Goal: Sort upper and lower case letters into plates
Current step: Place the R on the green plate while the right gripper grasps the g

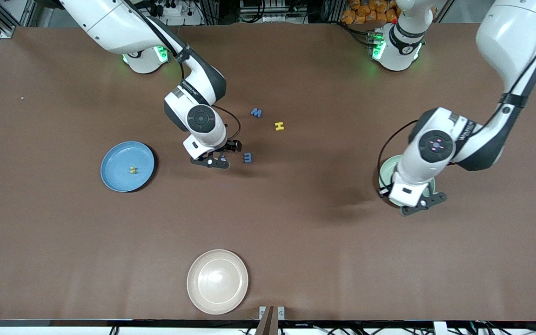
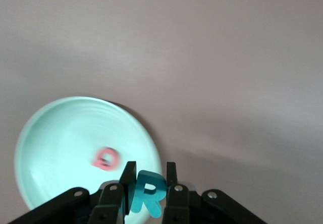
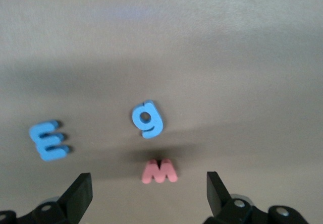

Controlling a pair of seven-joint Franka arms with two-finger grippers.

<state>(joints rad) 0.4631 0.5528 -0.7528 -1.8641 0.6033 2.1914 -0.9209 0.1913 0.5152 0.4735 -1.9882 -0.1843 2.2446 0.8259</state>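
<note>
Sorting part done: left claw (image 2: 147,193) pinches teal R (image 2: 147,193) over mint plate (image 2: 45,148); right claw (image 3: 149,193) wide open, empty, over pink M (image 3: 159,172). Five letters wait on bench (image 1: 296,223).

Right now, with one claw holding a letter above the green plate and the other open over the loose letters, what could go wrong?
1. The left claw holds the teal R over the mint plate's rim, not its middle; released here, it might land outside.
2. The open right claw hovers above the pink m and blue g, which lie close together; descending, it may knock one away.
</note>
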